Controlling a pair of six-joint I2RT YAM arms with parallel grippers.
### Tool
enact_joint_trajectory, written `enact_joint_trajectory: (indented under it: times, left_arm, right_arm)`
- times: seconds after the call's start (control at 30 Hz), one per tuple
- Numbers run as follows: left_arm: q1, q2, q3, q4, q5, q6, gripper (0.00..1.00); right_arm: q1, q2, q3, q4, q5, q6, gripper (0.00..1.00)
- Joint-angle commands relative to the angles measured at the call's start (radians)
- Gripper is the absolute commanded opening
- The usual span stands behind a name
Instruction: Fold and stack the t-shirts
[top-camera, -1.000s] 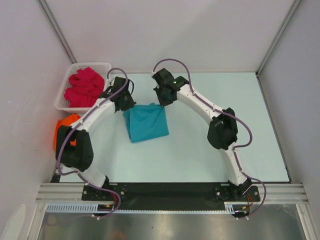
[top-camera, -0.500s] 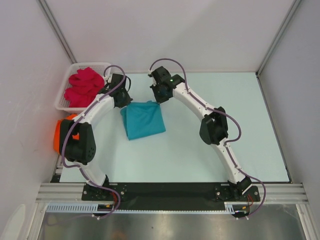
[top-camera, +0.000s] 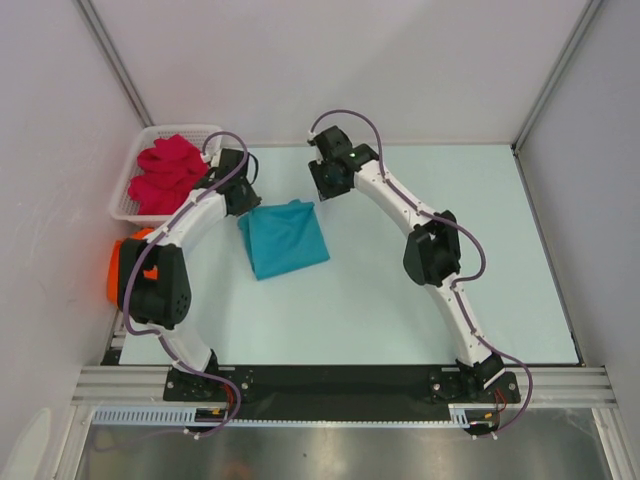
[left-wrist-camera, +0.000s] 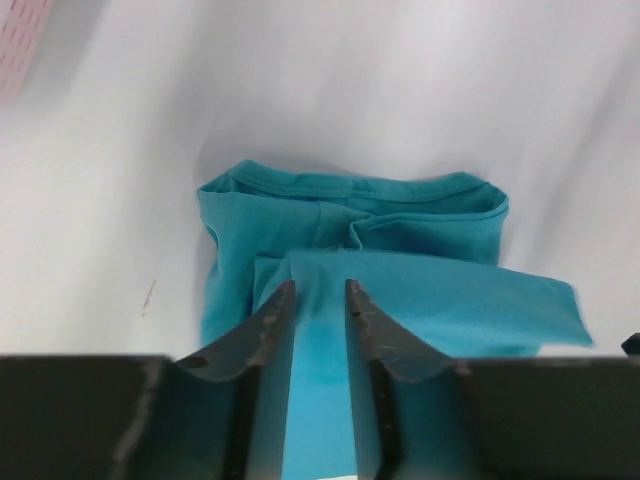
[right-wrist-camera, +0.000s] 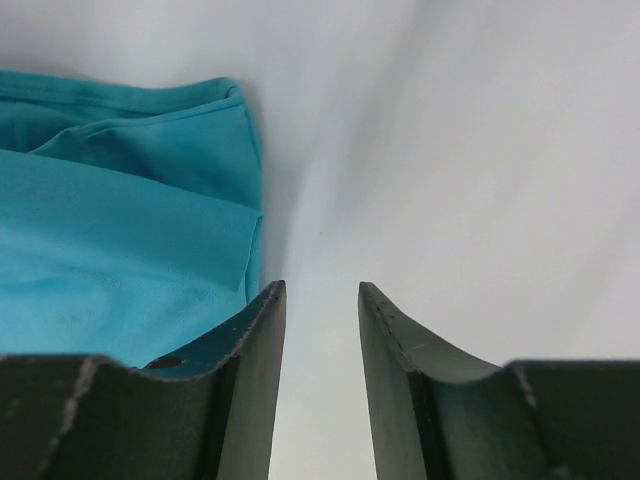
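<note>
The teal-blue t-shirt (top-camera: 285, 238) lies folded into a rough square on the pale table, left of centre. My left gripper (top-camera: 250, 206) hangs over its far left corner. In the left wrist view that gripper (left-wrist-camera: 320, 292) is open, and the teal t-shirt (left-wrist-camera: 420, 290) lies flat beneath the gap. My right gripper (top-camera: 319, 194) hovers at the far right corner. It is open (right-wrist-camera: 322, 292) over bare table, with the teal t-shirt (right-wrist-camera: 120, 230) just to its left. The crimson-pink t-shirt (top-camera: 165, 172) is bunched in the basket. The bright orange t-shirt (top-camera: 118, 262) lies at the left edge, partly hidden by my left arm.
A white lattice basket (top-camera: 190, 129) stands at the far left corner against the wall. White walls enclose the table on three sides. A metal rail (top-camera: 340, 385) with both arm bases runs along the near edge.
Both grippers have gone from shut to open and have let go of the teal shirt's far edge. The shirt has shifted slightly left and back and settled flat. The right arm has pulled back a little.
</note>
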Motion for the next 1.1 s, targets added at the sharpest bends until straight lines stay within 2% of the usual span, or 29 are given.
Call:
enact_joint_trajectory:
  times: [0.0, 0.03, 0.1, 0.13, 0.2, 0.33, 0.47, 0.6, 0.63, 0.73, 0.83, 1.0, 1.07]
  left_arm:
    - [0.014, -0.038, 0.014, 0.022, -0.010, -0.002, 0.43]
    - [0.015, -0.041, 0.012, 0.022, -0.007, 0.000, 0.62]
    - [0.015, -0.050, 0.014, 0.016, -0.009, 0.001, 0.80]
    - [0.015, -0.055, 0.012, 0.008, -0.018, 0.000, 0.93]
    - [0.015, -0.073, 0.006, 0.000, -0.022, 0.001, 0.99]
    - [0.015, -0.127, -0.026, -0.007, -0.013, 0.007, 1.00]
    - [0.009, -0.214, -0.104, 0.028, 0.089, 0.050, 1.00]
    - [0.001, -0.309, -0.231, 0.065, 0.215, 0.083, 1.00]
    - [0.000, -0.328, -0.247, 0.071, 0.223, 0.093, 1.00]
    - [-0.005, -0.348, -0.279, 0.059, 0.309, 0.136, 1.00]
    - [-0.006, -0.313, -0.287, 0.026, 0.289, 0.156, 1.00]
    - [-0.006, -0.233, -0.317, -0.001, 0.234, 0.104, 1.00]
    - [-0.011, -0.217, -0.336, -0.003, 0.166, 0.080, 1.00]
  right_arm:
    - [-0.023, -0.025, 0.028, 0.025, 0.035, -0.005, 0.41]
    - [-0.023, -0.033, 0.019, 0.026, 0.041, -0.005, 0.40]
    - [-0.026, -0.057, 0.005, 0.032, 0.049, -0.008, 0.41]
    - [-0.027, -0.068, -0.004, 0.032, 0.056, -0.007, 0.40]
    - [-0.027, -0.100, -0.033, 0.038, 0.070, -0.008, 0.40]
    - [-0.026, -0.163, -0.093, 0.041, 0.087, 0.001, 0.40]
    - [-0.017, -0.275, -0.232, 0.064, 0.115, 0.010, 0.40]
    - [-0.013, -0.433, -0.498, 0.167, 0.060, 0.065, 0.39]
    - [-0.015, -0.465, -0.612, 0.190, 0.043, 0.100, 0.39]
    - [-0.012, -0.583, -0.812, 0.288, 0.006, 0.165, 0.39]
    - [0.006, -0.642, -0.906, 0.311, 0.016, 0.191, 0.38]
    - [0.062, -0.703, -0.932, 0.270, 0.067, 0.193, 0.38]
    - [0.068, -0.722, -0.934, 0.259, 0.075, 0.190, 0.37]
